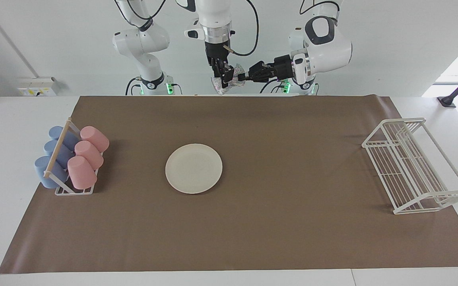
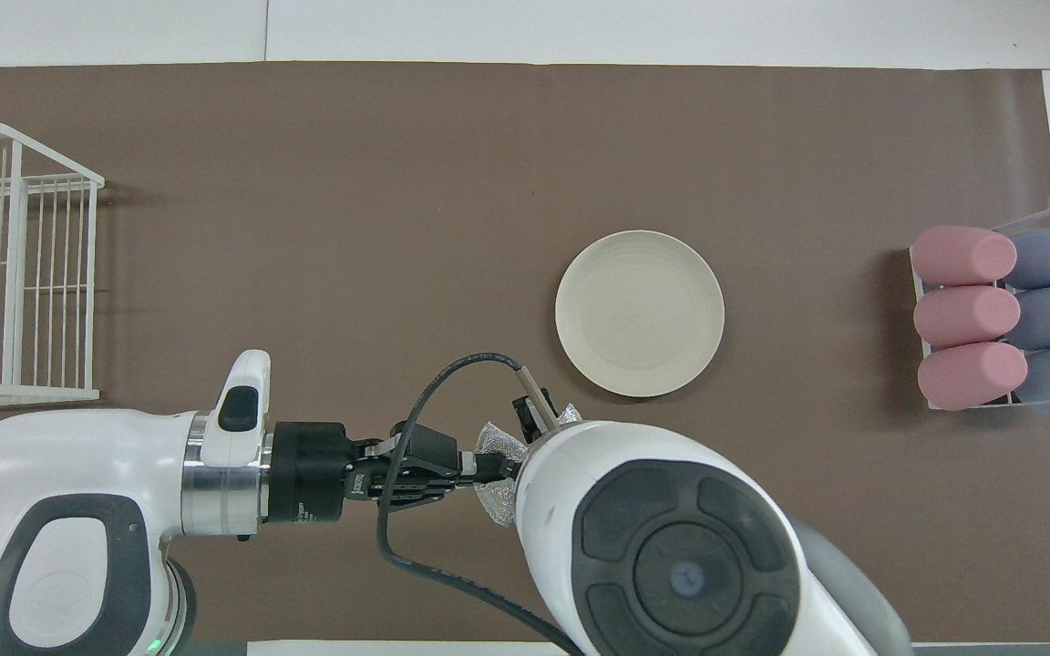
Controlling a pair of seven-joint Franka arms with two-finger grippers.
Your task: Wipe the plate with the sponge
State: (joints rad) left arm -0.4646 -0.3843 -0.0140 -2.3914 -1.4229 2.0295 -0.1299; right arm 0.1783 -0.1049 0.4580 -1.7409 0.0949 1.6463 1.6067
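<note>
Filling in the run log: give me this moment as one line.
phase: handover in air | sponge: held by left gripper | right gripper: at sponge, grip unclear | plate: on mat, untouched

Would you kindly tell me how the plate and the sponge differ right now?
The plate is round, smooth and cream-white; the sponge is a small, crinkled silvery wad. The plate lies flat on the brown mat; the sponge is up in the air, pinched by the left gripper.

White wire rack, brown mat, seemingly six cups in holder.
</note>
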